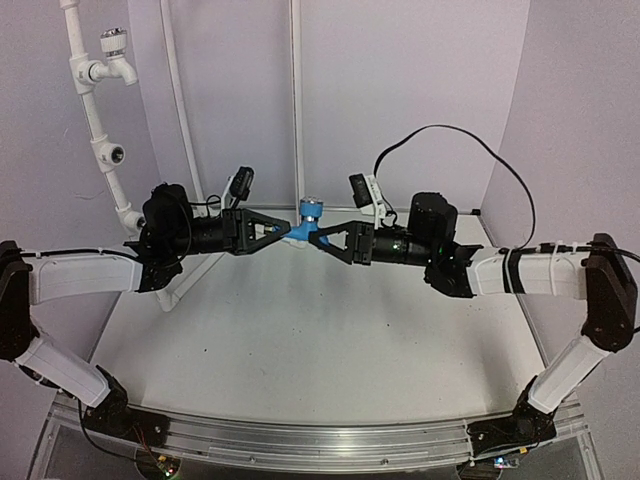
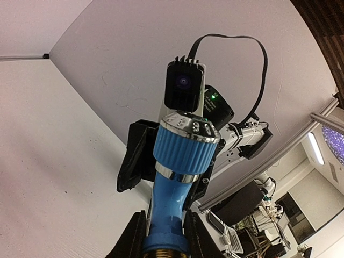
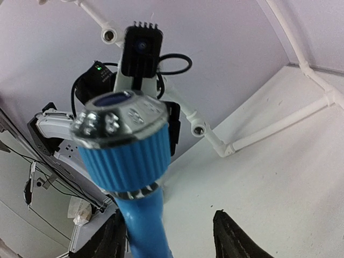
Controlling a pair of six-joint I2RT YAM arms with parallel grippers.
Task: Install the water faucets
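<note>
Blue faucet [image 1: 308, 215] hangs in the air over the middle of the big white table [image 1: 300, 330]. The tall white pipe frame [image 1: 95, 115] stands at the far left (the white faucet [image 1: 113, 50] sits near its top). The left gripper [image 1: 288, 232] squeezes the blue faucet's bottom end. The right gripper [image 1: 321, 240] has its fingers spread apart around the faucet, one finger not touching.

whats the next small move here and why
Probably move the right gripper further in over the blue faucet. The left gripper is shut on its base, while the right one's jaws stand open with a gap beside the faucet's body. Moving in would likely bring the body between the right gripper's open fingers, so that it can grip it.
</note>
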